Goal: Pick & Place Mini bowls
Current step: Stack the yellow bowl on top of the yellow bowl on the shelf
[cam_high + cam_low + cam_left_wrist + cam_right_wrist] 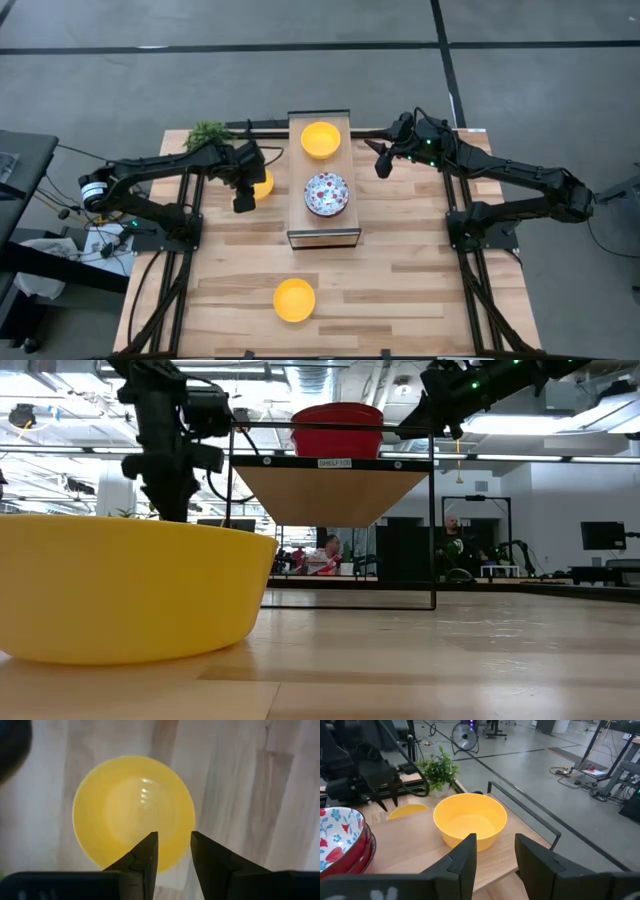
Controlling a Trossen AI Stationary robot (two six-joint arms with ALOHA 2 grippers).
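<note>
Nearest the low camera, a yellow bowl (pixel 125 588) is seen on the surface (pixel 450 660). From above, the left gripper (pixel 244 203) hangs over another yellow bowl (pixel 264 185); its jaws are parted, empty. Shelf (pixel 296 225) bowls (pixel 327 194) look stacked, perhaps. Right gripper (pixel 492 857): jaws apart, near a yellow bowl (pixel 470 821).

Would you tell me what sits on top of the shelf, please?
The shelf carries a yellow bowl and a floral bowl resting on something red, likely more bowls, mostly covered.
</note>
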